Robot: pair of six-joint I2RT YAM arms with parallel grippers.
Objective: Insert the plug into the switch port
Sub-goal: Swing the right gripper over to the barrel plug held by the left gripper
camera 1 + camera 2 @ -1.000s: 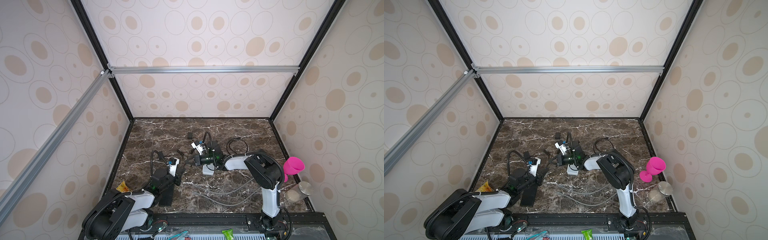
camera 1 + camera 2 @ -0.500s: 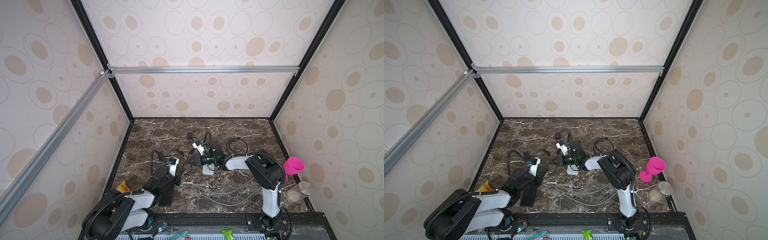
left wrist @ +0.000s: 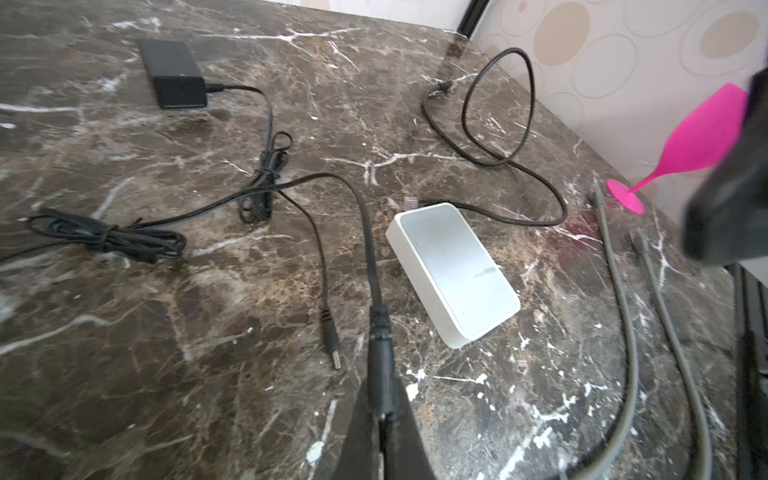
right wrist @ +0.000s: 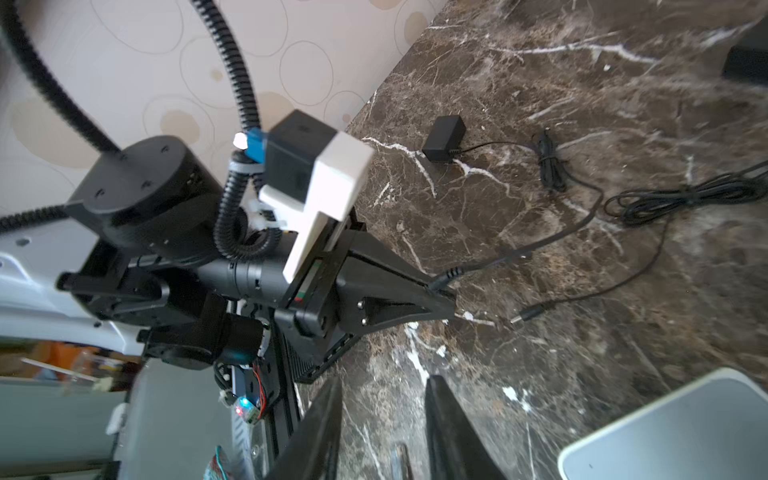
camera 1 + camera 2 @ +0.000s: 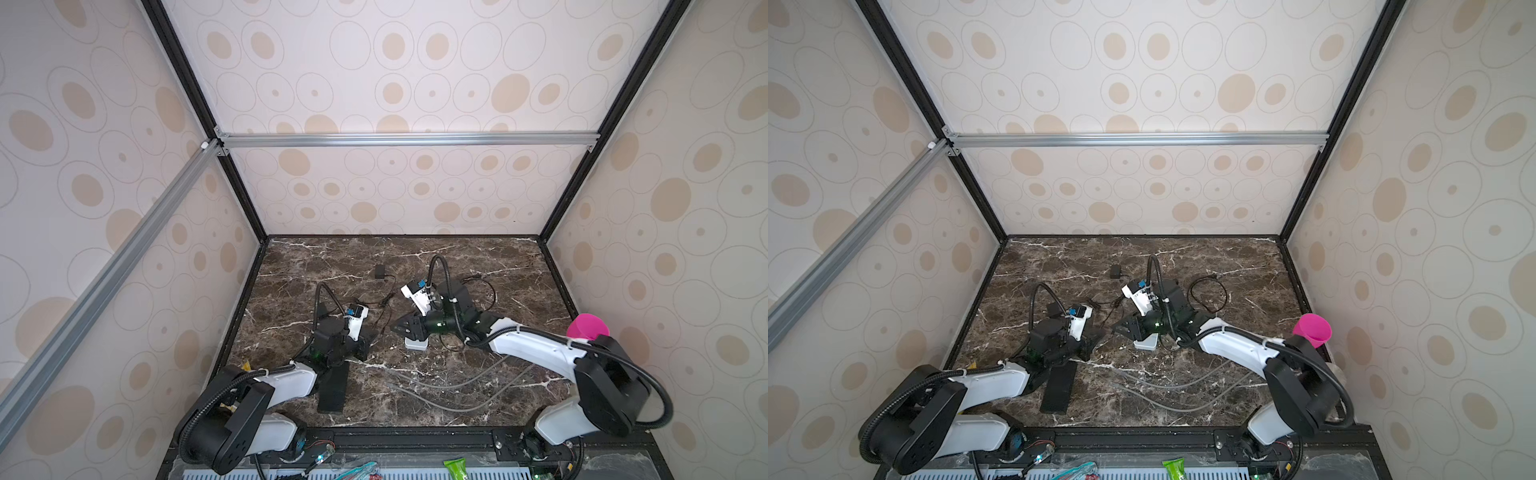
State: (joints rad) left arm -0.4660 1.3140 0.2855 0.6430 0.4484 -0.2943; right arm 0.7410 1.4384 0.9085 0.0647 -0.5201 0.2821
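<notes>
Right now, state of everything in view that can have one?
Left end effector: shut on plug.
Plug: held, not in switch.
Right end effector: open, empty.
Switch: flat on table, ungripped.
Barrel jack: loose on table.
Power adapter: lying on table.
Pink glass: upright.

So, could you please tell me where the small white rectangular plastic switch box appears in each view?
Top view: small white rectangular plastic switch box mid-table, partly under the right claw.
Top view: same spot, under that claw.
Left wrist view: mid-picture, beside the black cable held in the left claw.
Right wrist view: only one corner shows, at the picture's edge.
Shared landmark: the black rectangular power adapter, in all four.
</notes>
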